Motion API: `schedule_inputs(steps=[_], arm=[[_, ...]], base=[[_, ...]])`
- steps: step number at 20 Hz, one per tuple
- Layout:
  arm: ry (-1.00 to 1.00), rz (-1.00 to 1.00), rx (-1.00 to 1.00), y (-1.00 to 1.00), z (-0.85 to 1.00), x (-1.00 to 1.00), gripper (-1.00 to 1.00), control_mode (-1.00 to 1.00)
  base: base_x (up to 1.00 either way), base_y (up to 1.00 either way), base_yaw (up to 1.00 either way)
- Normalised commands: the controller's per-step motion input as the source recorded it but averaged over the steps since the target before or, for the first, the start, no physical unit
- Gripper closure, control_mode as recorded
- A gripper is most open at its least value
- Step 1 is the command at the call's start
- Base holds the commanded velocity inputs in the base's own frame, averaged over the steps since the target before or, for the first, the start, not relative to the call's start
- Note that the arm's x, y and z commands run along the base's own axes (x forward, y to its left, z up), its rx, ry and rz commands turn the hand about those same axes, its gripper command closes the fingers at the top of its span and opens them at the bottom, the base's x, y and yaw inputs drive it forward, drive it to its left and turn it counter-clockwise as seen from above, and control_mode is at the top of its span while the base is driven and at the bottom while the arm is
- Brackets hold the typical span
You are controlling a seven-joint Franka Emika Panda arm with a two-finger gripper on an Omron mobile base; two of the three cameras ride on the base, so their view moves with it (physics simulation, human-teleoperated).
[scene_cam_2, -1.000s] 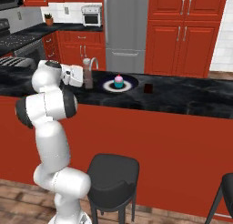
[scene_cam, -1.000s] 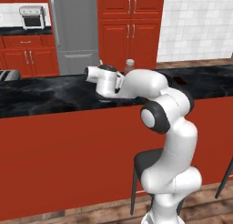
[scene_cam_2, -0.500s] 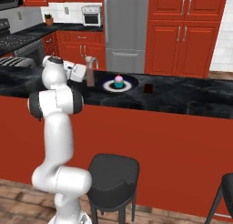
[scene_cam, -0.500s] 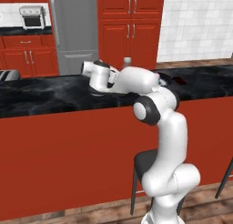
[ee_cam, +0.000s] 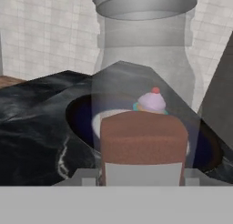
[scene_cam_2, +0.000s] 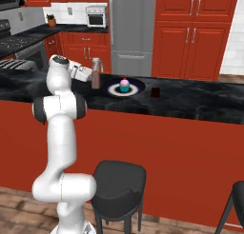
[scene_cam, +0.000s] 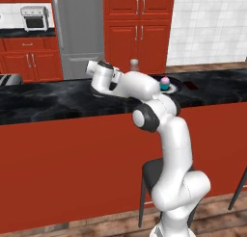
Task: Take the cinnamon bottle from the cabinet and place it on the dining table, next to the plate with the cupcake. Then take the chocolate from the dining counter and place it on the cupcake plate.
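Nearest the base, a black stool [scene_cam_2: 118, 177] stands on the floor against the red front panel of the dining table [scene_cam_2: 200, 102], whose black white-veined tabletop runs the width of both base views. Over the near part of that tabletop the white arm reaches forward, and its hand [scene_cam_2: 82, 72] sits just beside the cinnamon bottle [scene_cam_2: 96, 73]. From the hand camera the cinnamon bottle [ee_cam: 143, 95] is very close: it stands upright, long axis vertical, grey-silver cap up and reddish-brown contents low in the clear glass. Whether the hand is spread or pinching the bottle cannot be told, since its fingertips are hidden in the hand view and too small in the base views. The bottle appears to rest on the tabletop, toward the middle of its depth, though contact at its foot is not clear. Just past it along the tabletop lies the plate [scene_cam_2: 134, 89], dark navy with a white ring, near the bottle but apart from it. On the plate sits the cupcake [scene_cam_2: 124, 85], teal wrapper with pink top, seen through the glass in the hand view. Further along the same tabletop, apart from the plate, lies the small dark chocolate [scene_cam_2: 155, 92]. Beyond the far edge stand red cupboards [scene_cam_2: 193, 33] and a grey refrigerator [scene_cam_2: 131, 31].
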Motion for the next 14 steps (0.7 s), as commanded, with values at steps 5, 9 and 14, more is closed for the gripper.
schedule_inputs(steps=[5,9,14], arm=[[0.04,0.0,0.03,-0.22,-0.45,0.04,1.0,-1.0],[-0.03,0.0,0.0,-0.17,-0.51,0.0,1.0,-1.0],[-0.14,0.0,0.0,-0.17,-0.53,-0.04,1.0,-1.0]], base=[[0.0,0.0,0.0],[0.0,0.0,0.0],[0.0,0.0,0.0]])
